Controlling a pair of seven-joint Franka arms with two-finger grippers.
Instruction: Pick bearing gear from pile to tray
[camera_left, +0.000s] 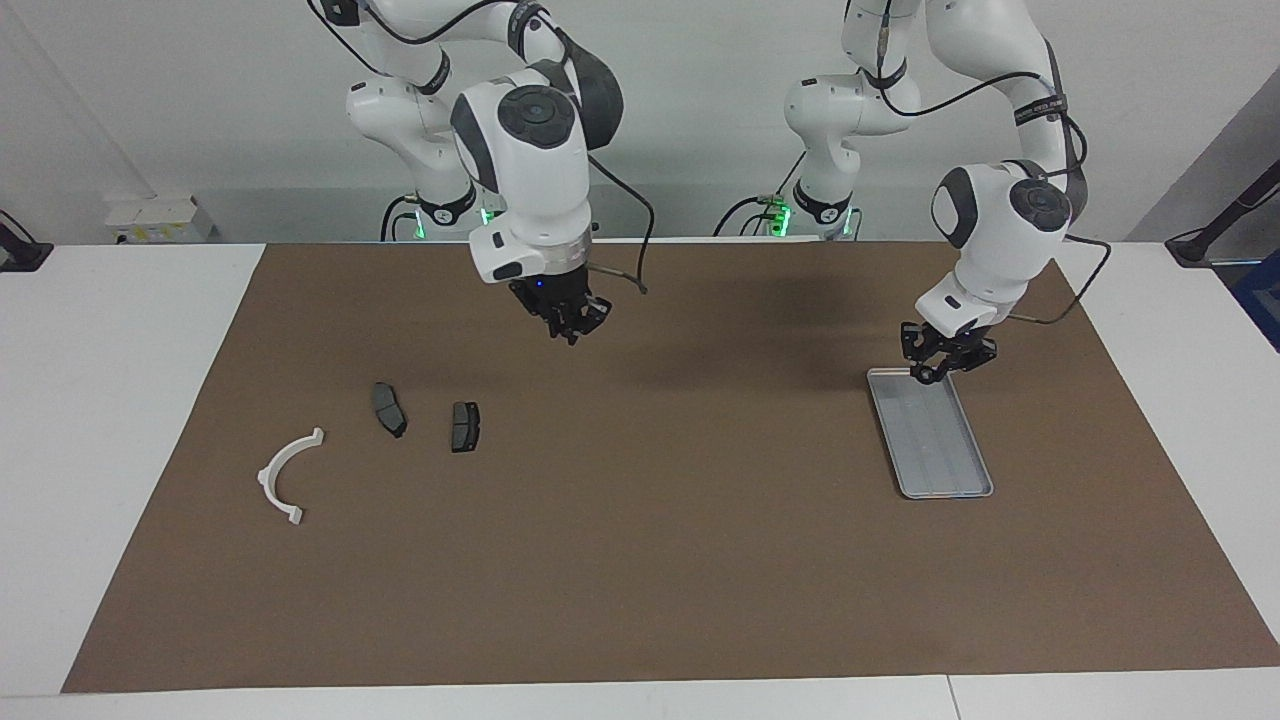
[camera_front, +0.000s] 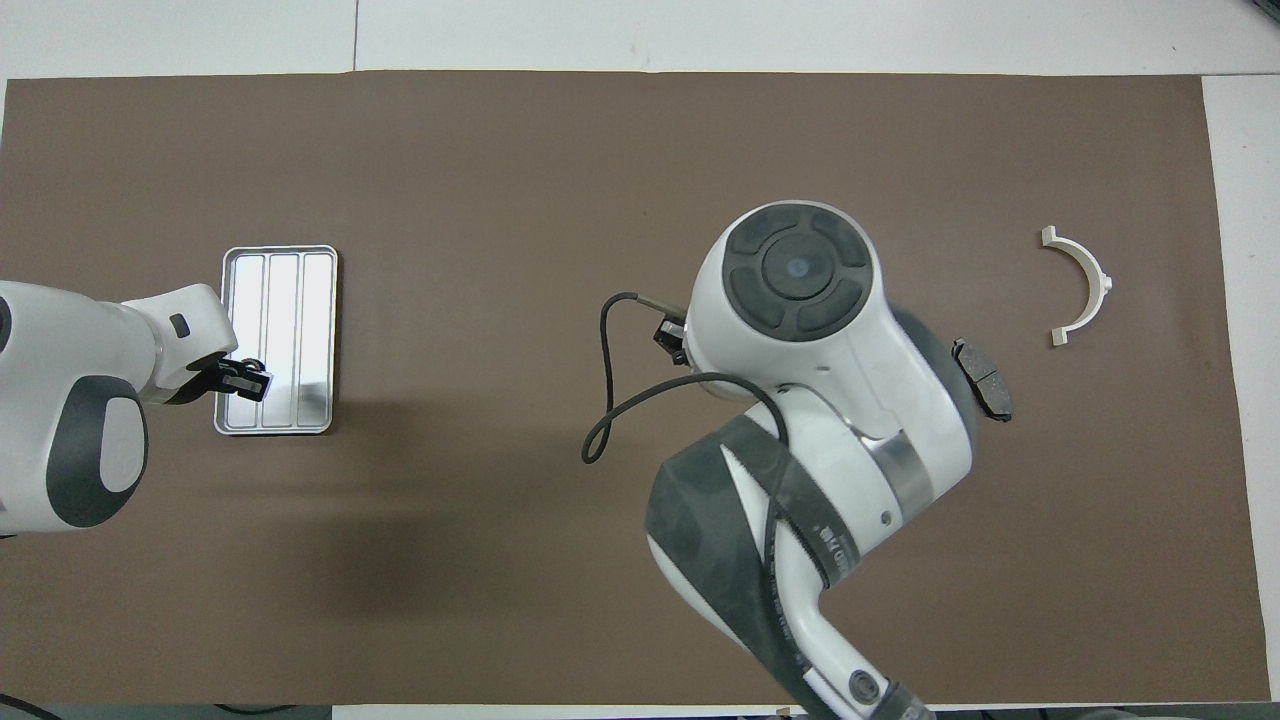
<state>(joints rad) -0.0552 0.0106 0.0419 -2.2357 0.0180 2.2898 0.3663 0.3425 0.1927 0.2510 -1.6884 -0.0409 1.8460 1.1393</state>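
Tray (camera_left: 932, 440) lies under left jaws (camera_left: 937, 372), grip unclear; right jaws (camera_left: 572, 325) slightly apart, likely holding something.

A pale grey wall (camera_left: 680, 120) fills the top of the frame, evenly lit with no hard glare. Below it, the white surface (camera_left: 100, 400) runs edge to edge, and a big brown mat (camera_left: 650, 560) covers most of its middle, soft shadows pooling near its upper centre. At the upper left sits a small white box (camera_left: 158, 218) against the wall. At the upper right, a dark stand (camera_left: 1225, 225) angles in, and a bit of blue (camera_left: 1262, 300) peeks from the right edge.
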